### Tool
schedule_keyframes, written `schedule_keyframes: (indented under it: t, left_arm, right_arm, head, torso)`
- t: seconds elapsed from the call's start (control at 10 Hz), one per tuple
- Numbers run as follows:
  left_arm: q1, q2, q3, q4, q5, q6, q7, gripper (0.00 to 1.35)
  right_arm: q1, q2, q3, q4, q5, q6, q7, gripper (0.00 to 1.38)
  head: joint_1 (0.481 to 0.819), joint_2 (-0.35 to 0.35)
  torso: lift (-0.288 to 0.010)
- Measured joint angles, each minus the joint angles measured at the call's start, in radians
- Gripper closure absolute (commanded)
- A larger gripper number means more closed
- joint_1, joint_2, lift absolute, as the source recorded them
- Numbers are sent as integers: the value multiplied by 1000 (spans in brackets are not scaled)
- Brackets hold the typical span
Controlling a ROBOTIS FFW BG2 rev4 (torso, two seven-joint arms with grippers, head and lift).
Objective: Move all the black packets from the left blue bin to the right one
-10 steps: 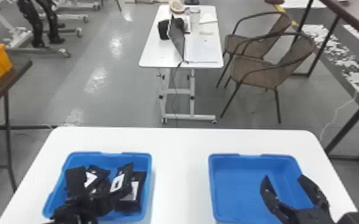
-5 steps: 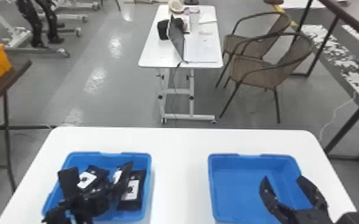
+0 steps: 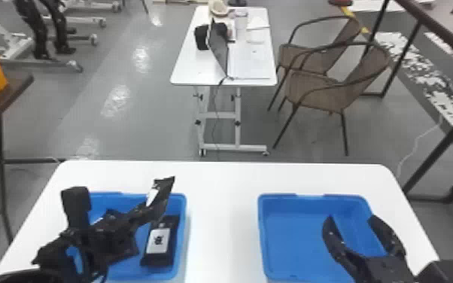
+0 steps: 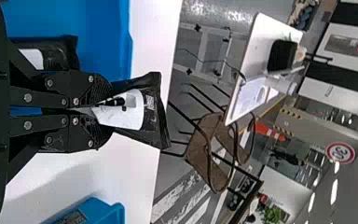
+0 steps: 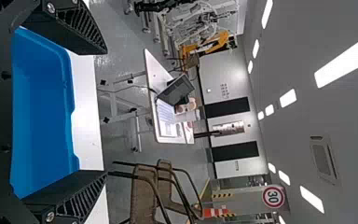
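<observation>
Because black packet (image 4: 137,112) is pinched by end in left jaws, slip onto bench (image 3: 222,225) may be caused; right jaws spread wide.

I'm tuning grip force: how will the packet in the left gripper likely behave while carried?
The packet looks pliable, its black film creased and flared beyond the left gripper. It probably has some stiffness, since it juts out without drooping. It may swivel, being pinched near one end.

A packet (image 3: 158,241) lies in the left bin (image 3: 183,214) on a bench (image 3: 222,225), the right bin (image 3: 289,241) set apart; behind stands a table (image 3: 199,69), with chairs (image 3: 312,92) to its right.
</observation>
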Motion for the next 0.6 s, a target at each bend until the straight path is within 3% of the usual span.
schedule_keyframes:
  t: [0.1, 0.3, 0.6]
  left_arm:
    - [-16, 3, -23, -69, -42, 58, -57, 1170]
    - [-131, 7, -115, -104, -178, 143, -220, 1170]
    - [-265, -8, -228, -91, -349, 123, -324, 1170]
  right_arm:
    - [-13, 0, 0, -3, -14, 2, 21, 96]
    - [-73, 0, 16, 7, -59, 33, 83, 96]
    - [-181, 0, 79, 61, -139, 46, 89, 93]
  head:
    - [695, -42]
    - [695, -86]
    - [695, -104]
  torso:
    - [0]
    - [0]
    - [0]
